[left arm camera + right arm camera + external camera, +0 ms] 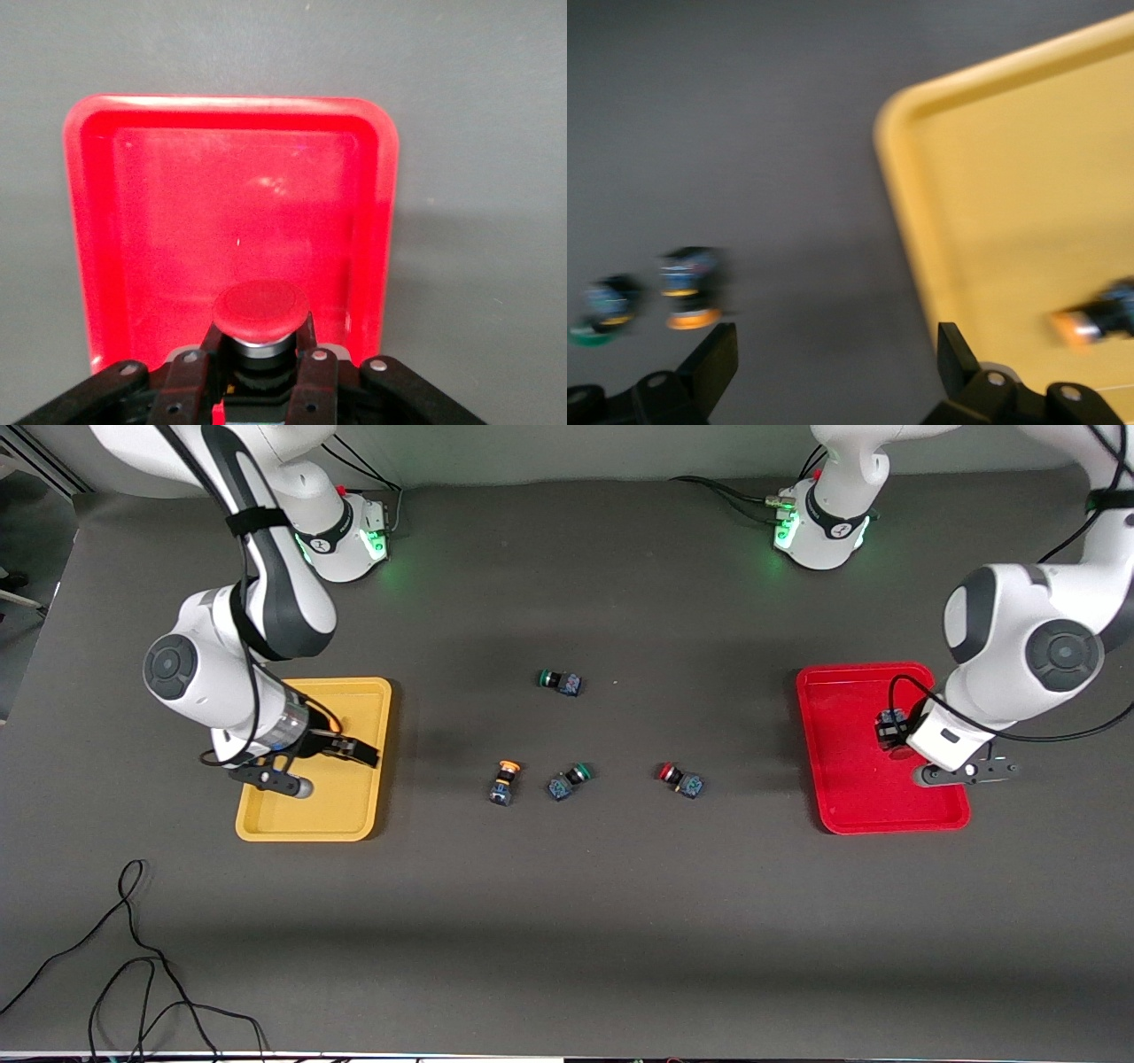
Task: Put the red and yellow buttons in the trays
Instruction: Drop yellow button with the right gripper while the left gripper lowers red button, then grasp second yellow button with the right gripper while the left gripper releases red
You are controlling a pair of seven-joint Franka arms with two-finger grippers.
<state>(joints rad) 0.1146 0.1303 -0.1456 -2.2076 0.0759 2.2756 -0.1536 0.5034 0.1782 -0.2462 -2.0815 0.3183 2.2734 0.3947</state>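
Observation:
My left gripper point(889, 729) is shut on a red-capped button point(261, 310) and holds it high above the red tray point(842, 797), which takes up the middle of the left wrist view point(239, 204). My right gripper point(365, 755) is open and empty over the yellow tray's point(310, 815) edge toward the table's middle. In the right wrist view a yellow-capped button point(1097, 323) lies on its side in the yellow tray point(1028, 159). Another yellow-capped button point(505, 781) and a red-capped button point(680, 779) lie on the table between the trays.
Two green-capped buttons lie on the table: one point(567, 779) between the yellow-capped and red-capped ones, one point(560, 681) nearer the robots' bases. A black cable point(133, 957) loops on the table near the front camera at the right arm's end.

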